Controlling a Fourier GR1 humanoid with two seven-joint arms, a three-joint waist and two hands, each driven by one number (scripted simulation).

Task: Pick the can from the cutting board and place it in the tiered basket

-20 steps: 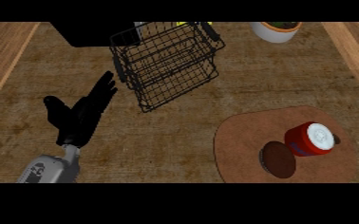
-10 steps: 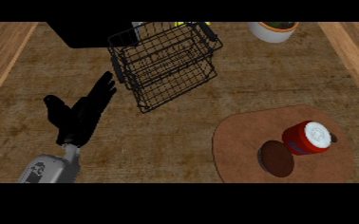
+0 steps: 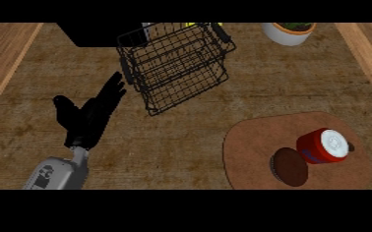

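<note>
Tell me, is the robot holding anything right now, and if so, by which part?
Nothing is held. The left hand is open with straight fingers over the counter, beside the tiered basket. The can lies untouched on the cutting board.

**Counter and what sat on it**

The counter (image 3: pixel 181 142) had a brown, mottled top with lighter wooden strips along its left and right edges. A black wire basket (image 3: pixel 176 66) stood on it near the far middle, with a black box (image 3: pixel 94 33) just behind its left side. A white pot (image 3: pixel 287 32) sat far right. A rounded brown board (image 3: pixel 251 152) lay near right.
</note>
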